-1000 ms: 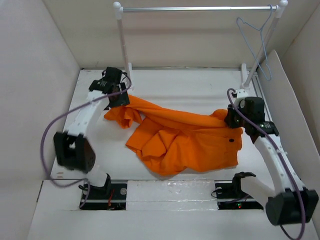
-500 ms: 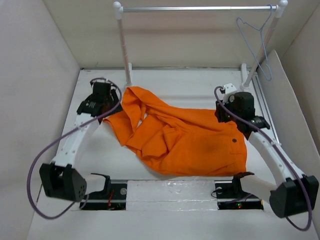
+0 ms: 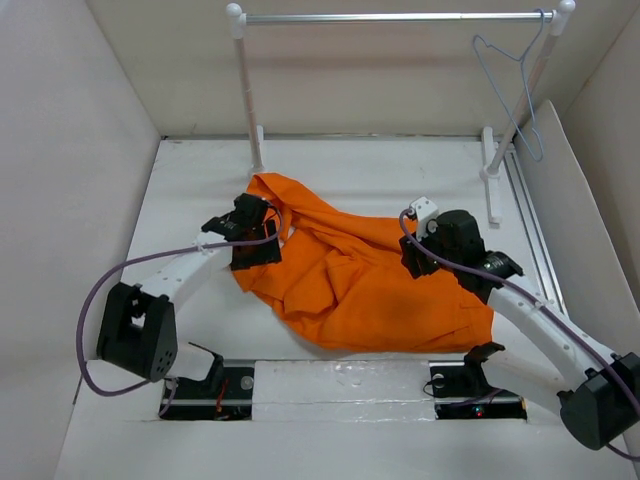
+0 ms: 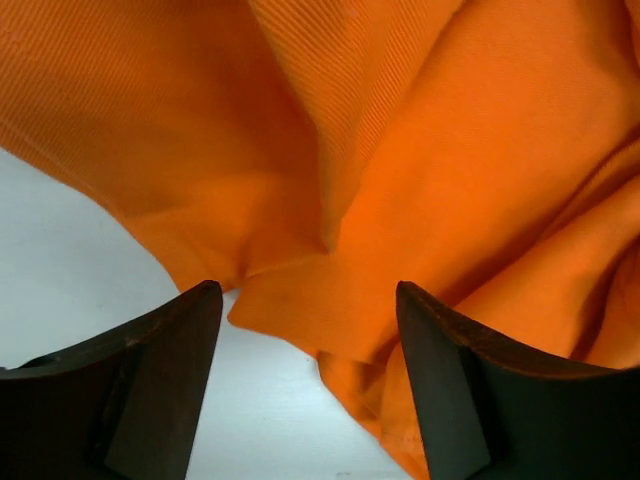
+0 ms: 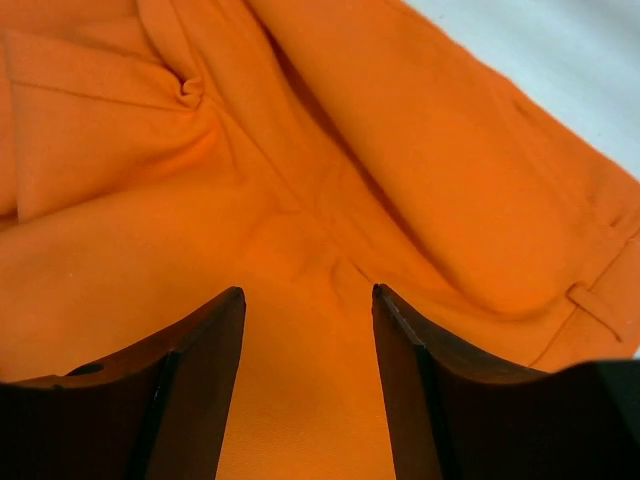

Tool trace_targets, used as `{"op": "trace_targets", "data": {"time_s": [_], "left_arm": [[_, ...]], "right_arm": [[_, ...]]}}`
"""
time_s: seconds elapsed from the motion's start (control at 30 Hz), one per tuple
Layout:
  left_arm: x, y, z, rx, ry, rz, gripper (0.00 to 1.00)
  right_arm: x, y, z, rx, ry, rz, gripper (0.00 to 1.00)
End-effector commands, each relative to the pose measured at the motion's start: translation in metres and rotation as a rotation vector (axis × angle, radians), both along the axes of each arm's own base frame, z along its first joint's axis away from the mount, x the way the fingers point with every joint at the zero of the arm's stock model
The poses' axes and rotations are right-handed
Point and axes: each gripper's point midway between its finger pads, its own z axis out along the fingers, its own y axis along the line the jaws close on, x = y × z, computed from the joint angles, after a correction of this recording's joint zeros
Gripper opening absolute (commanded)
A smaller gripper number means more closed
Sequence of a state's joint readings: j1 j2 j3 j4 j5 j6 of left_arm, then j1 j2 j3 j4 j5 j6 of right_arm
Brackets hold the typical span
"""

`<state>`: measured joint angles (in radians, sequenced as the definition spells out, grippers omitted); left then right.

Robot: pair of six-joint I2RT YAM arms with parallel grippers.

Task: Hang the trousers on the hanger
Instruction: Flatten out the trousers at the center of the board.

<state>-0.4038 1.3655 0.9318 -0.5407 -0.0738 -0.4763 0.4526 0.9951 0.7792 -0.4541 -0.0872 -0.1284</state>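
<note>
Both sets of jaws are spread and holding nothing. The left jaws hang over the left edge of the trousers (image 3: 370, 285), where a folded hem meets bare bench (image 3: 380, 165). The right jaws hang over the middle-right of the cloth, with a belt loop (image 5: 592, 305) just off to one side in the right wrist view. The trousers lie crumpled in the middle of the bench, one end reaching toward the far-left post of the rail (image 3: 400, 17), the bulk spread toward the near-right. The hanger (image 3: 510, 95) hangs by its hook at the right end of the rail, above the far-right corner, well apart from the cloth. My read: the step in hand is a regrasp, picking new hold points to flatten or fold the garment before it goes near the hanger, so the task is early. Next move calls for each set of jaws to drop and pinch a single layer edge, ideally waistband on the right and a leg hem on the left, then pull apart to clear the bunching. After that, either the hanger gets fetched or the cloth gets lifted to it. Risk: catching several layers at once, which would leave the heap tangled.
</note>
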Motion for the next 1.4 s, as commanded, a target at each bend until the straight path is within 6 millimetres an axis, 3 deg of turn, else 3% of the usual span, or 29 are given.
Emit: {"op": "trace_targets", "data": {"time_s": [0.0, 0.1, 0.13, 0.2, 0.23, 0.27, 0.43, 0.53, 0.63, 0.67, 0.73, 0.77, 0.8, 0.83, 0.87, 0.9, 0.93, 0.97, 1.0, 1.03, 1.07, 1.13, 1.23, 1.3, 1.33, 1.37], "left_arm": [[0.023, 0.002, -0.007, 0.039, -0.028, 0.032, 0.63], [0.044, 0.02, -0.014, 0.14, -0.045, 0.092, 0.46], [0.051, 0.027, -0.012, 0.164, -0.058, 0.114, 0.32], [0.065, 0.035, -0.003, 0.176, -0.09, 0.131, 0.22], [0.07, 0.04, 0.001, 0.184, -0.101, 0.144, 0.01], [0.077, 0.04, 0.013, 0.189, -0.129, 0.149, 0.0], [0.067, 0.063, 0.059, 0.241, -0.21, 0.192, 0.0], [0.062, 0.076, 0.073, 0.239, -0.242, 0.219, 0.0], [0.075, 0.112, 0.1, 0.265, -0.289, 0.31, 0.0], [0.091, 0.131, 0.126, 0.267, -0.341, 0.356, 0.0], [0.118, 0.144, 0.141, 0.291, -0.377, 0.391, 0.0], [0.14, 0.144, 0.173, 0.287, -0.451, 0.398, 0.0], [0.164, 0.149, 0.157, 0.316, -0.403, 0.399, 0.0], [0.178, 0.157, 0.159, 0.37, -0.403, 0.427, 0.0], [0.21, 0.161, 0.159, 0.413, -0.388, 0.44, 0.0], [0.214, 0.172, 0.195, 0.41, -0.453, 0.483, 0.0], [0.238, 0.174, 0.155, 0.46, -0.365, 0.473, 0.0], [0.258, 0.184, 0.188, 0.442, -0.439, 0.521, 0.0], [0.258, 0.188, 0.177, 0.447, -0.38, 0.523, 0.14], [0.268, 0.191, 0.164, 0.404, -0.359, 0.52, 0.52], [0.266, 0.187, 0.153, 0.387, -0.341, 0.513, 0.63], [0.259, 0.179, 0.151, 0.377, -0.345, 0.498, 0.77], [0.232, 0.155, 0.16, 0.304, -0.4, 0.454, 0.74], [0.202, 0.12, 0.16, 0.207, -0.43, 0.375, 0.7], [0.191, 0.096, 0.157, 0.139, -0.433, 0.315, 0.68], [0.153, 0.039, 0.138, 0.063, -0.417, 0.185, 0.67]], "right_arm": [[-0.004, 0.017, 0.0, 0.051, -0.007, 0.031, 0.6], [-0.007, 0.02, -0.007, 0.067, 0.008, 0.044, 0.6], [-0.008, 0.02, -0.008, 0.073, 0.011, 0.043, 0.6], [-0.011, 0.022, -0.009, 0.073, 0.014, 0.053, 0.6], [-0.012, 0.022, -0.01, 0.073, 0.014, 0.053, 0.6], [-0.012, 0.022, -0.009, 0.076, 0.01, 0.054, 0.6], [-0.013, 0.023, -0.008, 0.074, 0.009, 0.074, 0.6], [-0.013, 0.025, -0.01, 0.066, 0.01, 0.09, 0.6], [-0.009, 0.024, -0.006, 0.049, -0.006, 0.094, 0.6], [-0.007, 0.024, -0.004, 0.049, -0.012, 0.095, 0.6], [-0.003, 0.023, -0.001, 0.044, -0.021, 0.093, 0.6], [-0.001, 0.025, 0.004, 0.05, -0.031, 0.098, 0.6], [-0.001, 0.027, 0.005, 0.053, -0.027, 0.11, 0.6], [0.001, 0.026, 0.008, 0.054, -0.027, 0.108, 0.6], [0.001, 0.029, 0.011, 0.06, -0.022, 0.118, 0.6], [0.001, 0.029, 0.013, 0.062, -0.022, 0.118, 0.6], [0.001, 0.03, 0.015, 0.067, -0.024, 0.123, 0.61], [0.0, 0.03, 0.018, 0.071, -0.029, 0.128, 0.61], [0.0, 0.031, 0.02, 0.074, -0.03, 0.128, 0.62], [-0.002, 0.029, 0.02, 0.065, -0.022, 0.126, 0.63], [-0.003, 0.026, 0.02, 0.056, -0.018, 0.119, 0.64], [-0.005, 0.017, 0.018, 0.029, -0.013, 0.078, 0.66], [-0.002, 0.002, 0.015, 0.002, -0.033, 0.006, 0.68], [0.003, -0.009, 0.015, -0.013, -0.039, -0.052, 0.66], [0.006, -0.012, 0.017, -0.014, -0.048, -0.071, 0.49], [0.018, -0.029, 0.022, -0.037, -0.079, -0.153, 0.22]]}}
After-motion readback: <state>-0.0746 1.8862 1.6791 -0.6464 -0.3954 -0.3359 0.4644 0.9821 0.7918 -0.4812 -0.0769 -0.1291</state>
